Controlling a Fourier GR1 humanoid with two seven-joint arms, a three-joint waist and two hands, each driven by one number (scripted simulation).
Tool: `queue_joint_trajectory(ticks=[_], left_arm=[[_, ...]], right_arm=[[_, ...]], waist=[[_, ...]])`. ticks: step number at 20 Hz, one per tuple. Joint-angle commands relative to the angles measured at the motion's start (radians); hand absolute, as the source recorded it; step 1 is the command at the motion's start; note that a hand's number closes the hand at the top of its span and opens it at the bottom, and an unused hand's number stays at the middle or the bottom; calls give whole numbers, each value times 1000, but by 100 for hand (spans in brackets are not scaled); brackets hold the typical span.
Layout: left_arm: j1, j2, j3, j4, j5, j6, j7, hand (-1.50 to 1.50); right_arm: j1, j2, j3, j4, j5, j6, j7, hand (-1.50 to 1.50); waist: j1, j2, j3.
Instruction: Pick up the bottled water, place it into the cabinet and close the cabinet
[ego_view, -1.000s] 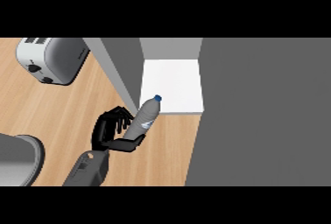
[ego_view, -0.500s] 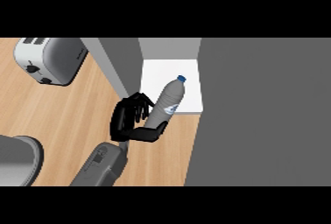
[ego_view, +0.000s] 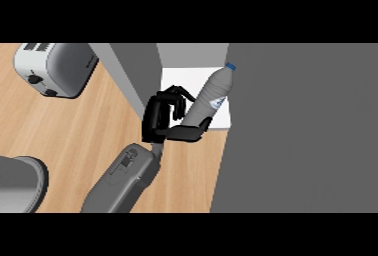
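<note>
Since half a second back, your left hand (ego_view: 164, 116) had pushed the bottled water (ego_view: 209, 100) further in over the cabinet (ego_view: 184, 80) shelf, tilted, with the fingers curled round its lower body. It looked light, stiff and slick, so I'd say a mid-body hold suited it.

bottled water (ego_view: 205, 100): pale grey-white, blue cap (ego_view: 230, 65), small blue-and-white label (ego_view: 218, 103). left hand (ego_view: 159, 117): black. forearm (ego_view: 122, 182): mid grey. cabinet (ego_view: 295, 130): grey outside, white shelf (ego_view: 184, 79) inside. counter (ego_view: 66, 130): light wood, fine grain streaks. toaster (ego_view: 59, 65): silver-white, dark knobs (ego_view: 33, 79). round object (ego_view: 15, 185) at lower left: dark grey.
</note>
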Motion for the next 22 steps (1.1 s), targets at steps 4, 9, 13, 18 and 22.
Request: queue_joint_trajectory(ticks=[4, 9, 13, 18, 22], left_arm=[[-156, 0, -55, 104, 67, 148, 56, 150], [-246, 0, 9, 279, 147, 120, 22, 150], [-305, 0, 3, 390, 206, 156, -30, 150], [-372, 0, 9, 511, 214, 199, -59, 150], [-467, 0, 27, 625, 232, 233, -74, 150]], right_arm=[[32, -23, -24, -122, 25, 7, 42, -150], [50, -22, -51, -57, -27, 32, -41, -150], [82, -13, 18, -89, 22, 10, -32, -150], [166, -71, -40, -87, -61, 61, -137, -150], [94, -46, -37, -106, -44, 43, -64, -150]], waist=[[-8, 2, 0], [-9, 5, 0], [-24, 7, -1], [-28, 8, 1], [-37, 13, -1]])
